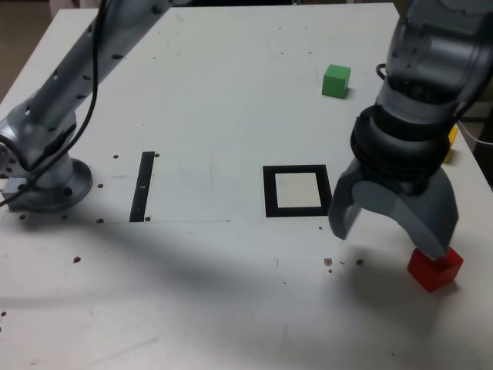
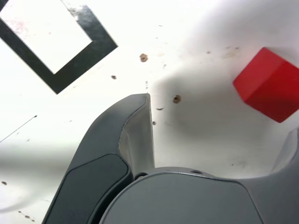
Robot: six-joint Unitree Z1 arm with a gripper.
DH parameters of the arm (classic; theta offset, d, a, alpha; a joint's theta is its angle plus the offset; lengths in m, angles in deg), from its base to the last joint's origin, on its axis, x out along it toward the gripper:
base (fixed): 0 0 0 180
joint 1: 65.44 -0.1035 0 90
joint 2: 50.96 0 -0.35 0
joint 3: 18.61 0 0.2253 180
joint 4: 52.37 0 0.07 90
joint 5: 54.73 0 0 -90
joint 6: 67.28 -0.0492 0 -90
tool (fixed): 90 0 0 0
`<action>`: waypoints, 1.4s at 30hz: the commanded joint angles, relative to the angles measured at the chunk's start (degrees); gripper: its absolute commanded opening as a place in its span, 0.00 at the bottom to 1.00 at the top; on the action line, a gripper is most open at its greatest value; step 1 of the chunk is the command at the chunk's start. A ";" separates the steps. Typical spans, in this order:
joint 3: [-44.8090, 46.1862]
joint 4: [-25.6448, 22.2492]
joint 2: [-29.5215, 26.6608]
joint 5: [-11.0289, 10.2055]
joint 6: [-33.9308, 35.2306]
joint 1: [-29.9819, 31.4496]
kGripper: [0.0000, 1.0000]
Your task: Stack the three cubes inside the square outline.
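My gripper (image 1: 387,235) hangs open just above the table at the exterior view's right, with nothing between its fingers. The red cube (image 1: 435,268) sits on the table right under the finger (image 1: 431,223) nearer the exterior view's right. In the wrist view the red cube (image 2: 271,84) lies close to one side of the open gripper (image 2: 219,121), not centred in it. The square outline (image 1: 296,212) is to the exterior view's left of the gripper, with nothing inside it; a corner of the outline (image 2: 70,65) shows in the wrist view. The green cube (image 1: 336,80) stands farther back. A yellow sliver (image 1: 452,142) peeks out behind the wrist.
A thin black strip (image 1: 142,186) lies on the white table (image 1: 231,116) at the exterior view's left of the outline. The arm's base (image 1: 46,185) is bolted at the far left. Small screw holes dot the surface.
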 commanded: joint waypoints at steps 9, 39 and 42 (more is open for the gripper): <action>-6.29 -0.03 4.52 -0.80 -3.56 0.67 1.00; -10.17 1.87 8.36 -4.18 -26.26 1.08 0.97; -10.79 1.99 8.95 -4.40 -26.25 1.11 0.95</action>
